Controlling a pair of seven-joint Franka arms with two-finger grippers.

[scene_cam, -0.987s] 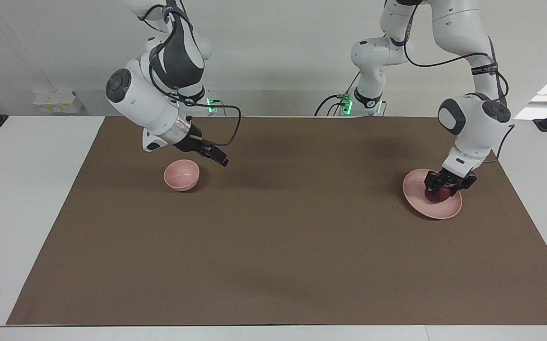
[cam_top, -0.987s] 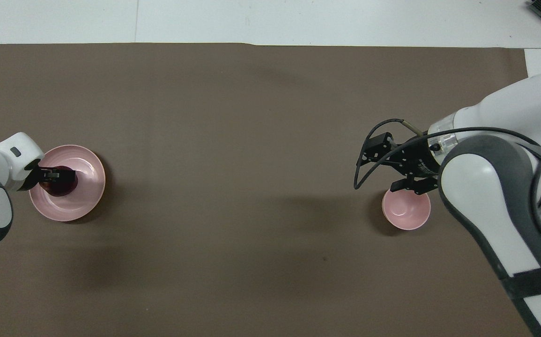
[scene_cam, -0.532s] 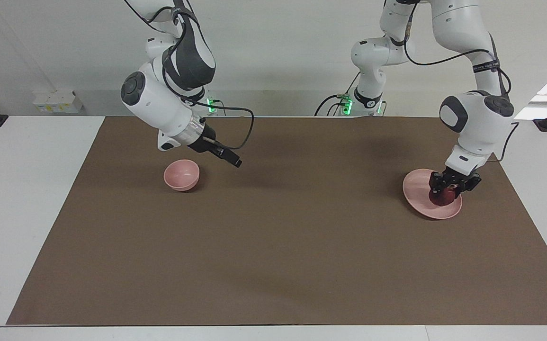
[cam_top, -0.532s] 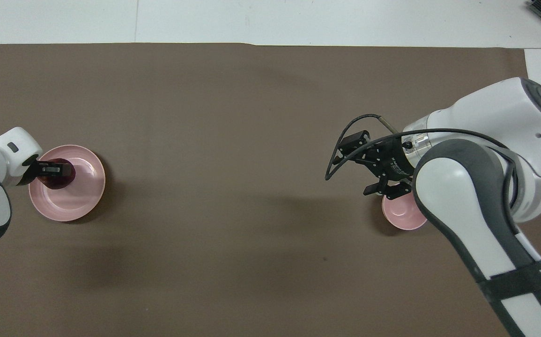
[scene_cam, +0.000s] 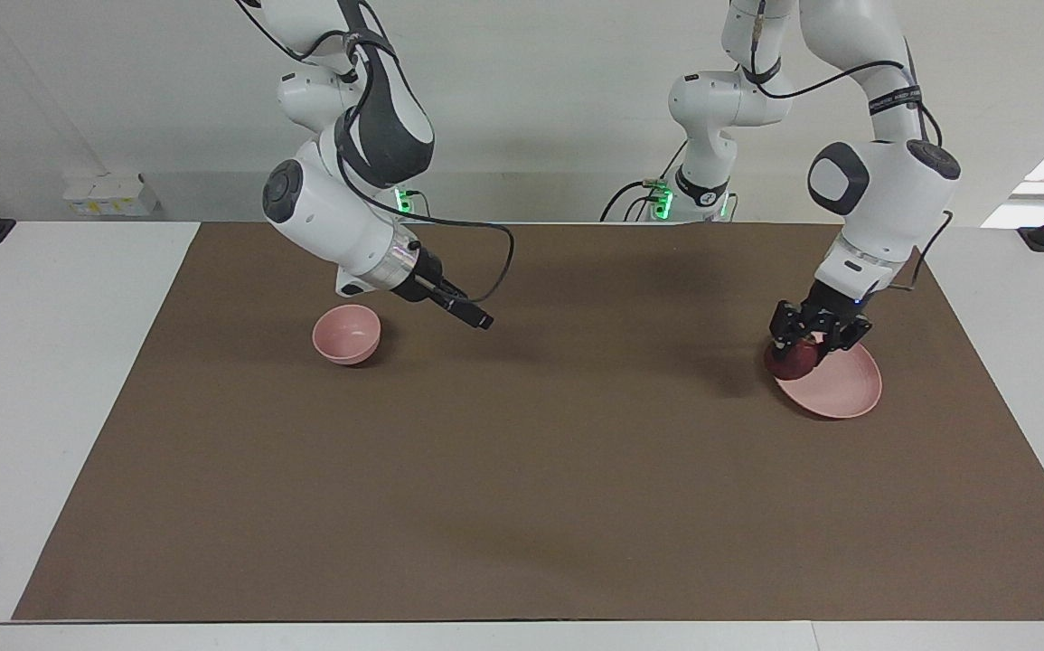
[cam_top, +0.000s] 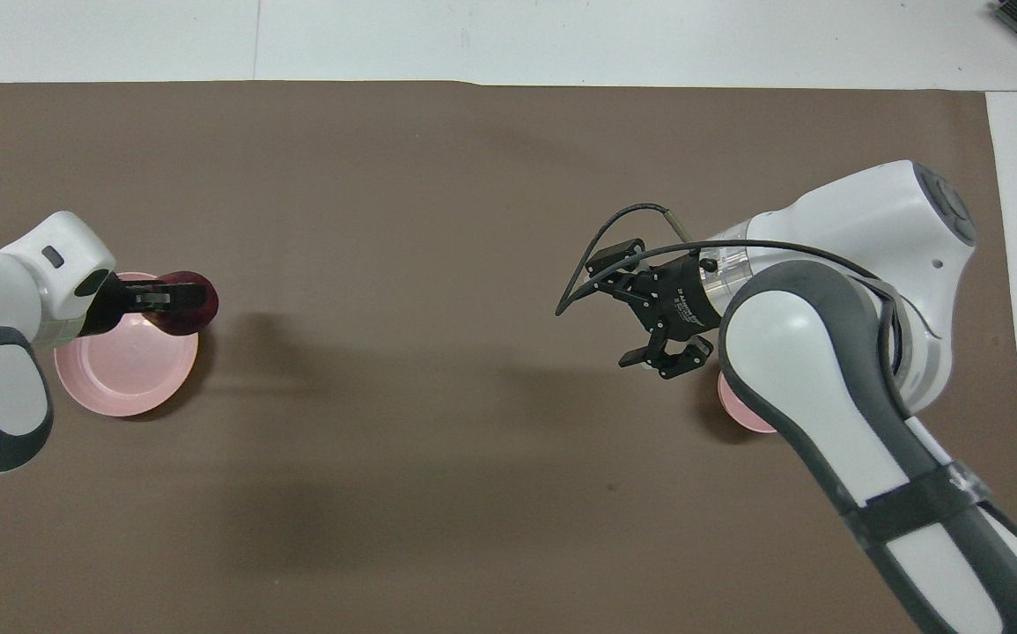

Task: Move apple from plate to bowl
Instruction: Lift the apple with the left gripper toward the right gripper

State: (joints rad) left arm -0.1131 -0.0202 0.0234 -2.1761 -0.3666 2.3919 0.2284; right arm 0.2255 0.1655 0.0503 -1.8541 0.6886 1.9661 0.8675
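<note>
Facing view first: the left gripper (scene_cam: 800,348) is hanging over the rim of the plate (scene_cam: 838,384), at the edge turned toward the right arm's end of the table, with its fingers clamped on the apple (scene_cam: 791,361). The dark red fruit is sitting just clear of the plate, lifted off it, so the plate is lying bare on the brown mat (scene_cam: 540,452). Toward the right arm's end of the table the bowl (scene_cam: 346,334) is standing upright on the mat, and nothing is showing inside it. The right gripper (scene_cam: 472,316) is hovering over the mat just beside the bowl, on the side toward the plate, angled downward and holding nothing; from this angle its fingers are reading as one dark bar.

Overhead view next: the left gripper (cam_top: 175,299) is gripping the apple (cam_top: 191,304) over the plate's (cam_top: 121,379) edge, the fruit overlapping the rim and the mat (cam_top: 438,220) next to it. The plate's pink inside is showing empty. The right gripper (cam_top: 640,308) is standing with its fingers spread wide apart and empty, over bare mat. The bowl (cam_top: 741,409) is mostly hidden under the right arm's grey and white forearm, with only a pink sliver of its rim peeking out, so its inside cannot be judged from here.
</note>
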